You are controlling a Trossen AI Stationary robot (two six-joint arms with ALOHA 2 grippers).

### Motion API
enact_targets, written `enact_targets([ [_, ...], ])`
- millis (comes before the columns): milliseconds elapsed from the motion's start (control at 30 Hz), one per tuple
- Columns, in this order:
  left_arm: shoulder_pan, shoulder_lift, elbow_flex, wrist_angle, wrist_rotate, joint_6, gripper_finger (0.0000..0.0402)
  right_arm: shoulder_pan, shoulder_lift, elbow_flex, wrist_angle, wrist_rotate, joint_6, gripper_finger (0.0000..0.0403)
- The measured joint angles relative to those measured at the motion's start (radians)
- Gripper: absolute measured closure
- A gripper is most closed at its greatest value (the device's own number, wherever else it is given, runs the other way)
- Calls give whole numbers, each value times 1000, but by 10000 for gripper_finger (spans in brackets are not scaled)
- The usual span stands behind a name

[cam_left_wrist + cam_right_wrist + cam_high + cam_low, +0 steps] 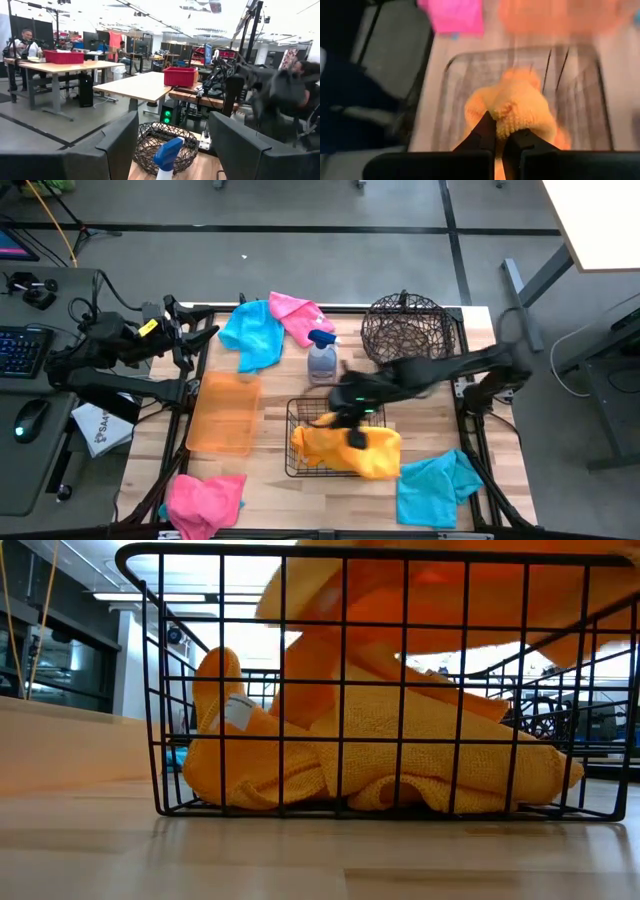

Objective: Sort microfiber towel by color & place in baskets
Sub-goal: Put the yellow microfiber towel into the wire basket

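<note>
My right gripper (345,415) is above the black rectangular wire basket (296,438) and is shut on an orange towel (512,107). Orange cloth (400,755) fills the basket and spills over its right rim (385,455). Other towels lie on the table: teal (250,332) and pink (298,313) at the far side, pink (205,500) at the near left, teal (435,485) at the near right. The orange tray (225,412) is left of the basket and the round wire basket (405,328) is at the far right. My left gripper (200,345) waits open at the table's left edge. My right gripper pinches a bunched fold of the orange towel (506,125) between its two fingers (487,132), coming from above and pointing down. The cloth bulges out past the fingertips and hangs slack below them, over the basket. One layer or several, I cannot tell.
A grey spray bottle with a blue trigger (322,360) stands just beyond the rectangular basket, close to my right arm. It also shows in the left wrist view (167,152), with the round basket (162,140) behind it. A pink towel lies between the tray and the near edge.
</note>
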Motion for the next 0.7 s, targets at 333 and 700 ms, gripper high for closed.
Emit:
enact_targets([
  [333, 0, 0, 0, 0, 1, -27, 173, -57, 155, 0, 22, -179, -14, 403],
  [700, 0, 0, 0, -2, 2, -6, 173, -21, 136, -170, 22, -108, 78, 403],
])
